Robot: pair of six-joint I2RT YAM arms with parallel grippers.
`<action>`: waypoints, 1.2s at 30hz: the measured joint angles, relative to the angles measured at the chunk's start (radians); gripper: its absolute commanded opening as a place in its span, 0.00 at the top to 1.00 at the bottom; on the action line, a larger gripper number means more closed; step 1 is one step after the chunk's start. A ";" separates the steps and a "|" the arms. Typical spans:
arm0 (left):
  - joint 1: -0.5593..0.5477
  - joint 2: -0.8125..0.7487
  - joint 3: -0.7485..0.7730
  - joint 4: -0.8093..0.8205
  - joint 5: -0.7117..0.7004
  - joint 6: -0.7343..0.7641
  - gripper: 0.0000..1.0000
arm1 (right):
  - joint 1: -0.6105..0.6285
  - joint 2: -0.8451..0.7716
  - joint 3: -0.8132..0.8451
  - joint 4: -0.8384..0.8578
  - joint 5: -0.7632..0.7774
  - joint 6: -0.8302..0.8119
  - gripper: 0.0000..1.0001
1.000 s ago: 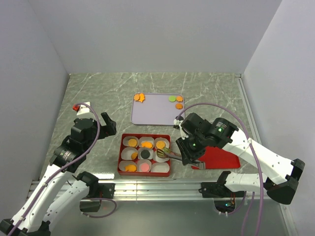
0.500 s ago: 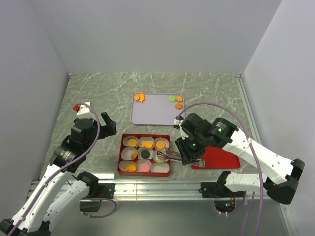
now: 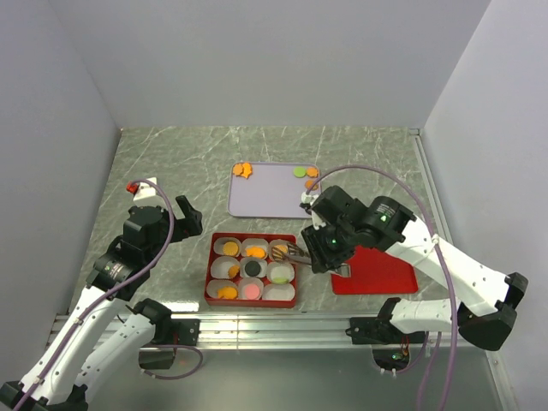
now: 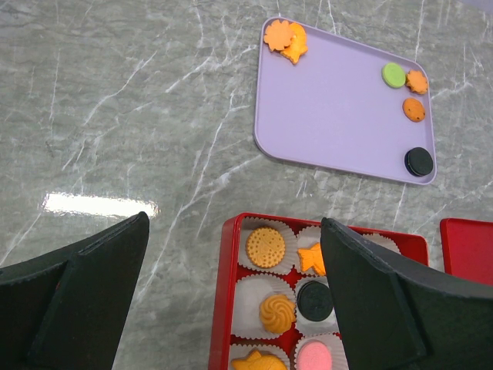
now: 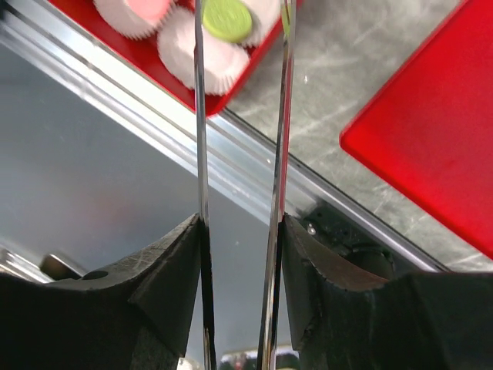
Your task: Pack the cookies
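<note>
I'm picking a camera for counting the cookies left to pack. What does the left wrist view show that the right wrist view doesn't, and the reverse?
Left wrist only: the purple tray with two orange cookies at its far-left corner and green, orange and black ones along its right side. Right wrist only: metal tongs above a green cookie, and the table's metal edge rail. Both: the red box with white paper cups.

A lab test cell: plain white enclosure walls point(image 3: 257, 60) around a marble-patterned tabletop point(image 3: 171, 154)

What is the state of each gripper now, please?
Left gripper: open, holding nothing.
Right gripper: closed on the metal tongs; tong tips apart, no cookie between them.
</note>
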 measured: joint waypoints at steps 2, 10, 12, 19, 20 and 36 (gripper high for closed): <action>0.000 0.000 0.000 0.000 0.000 0.000 0.01 | -0.007 0.003 0.031 0.003 0.007 0.006 0.50; 0.000 -0.002 0.000 0.000 0.000 0.000 0.01 | -0.098 0.064 0.123 0.013 0.045 0.013 0.51; 0.000 -0.002 0.000 0.000 0.000 0.000 0.01 | -0.134 0.087 0.134 0.017 0.056 0.013 0.50; 0.000 -0.002 0.000 0.000 0.000 0.000 0.01 | -0.243 0.158 0.166 0.017 0.125 0.013 0.50; 0.000 -0.002 0.000 0.000 0.000 0.000 0.01 | -0.255 0.169 0.172 0.016 0.136 0.013 0.50; 0.000 -0.002 0.000 0.000 0.000 0.001 0.01 | -0.344 0.360 0.244 0.050 0.236 0.000 0.50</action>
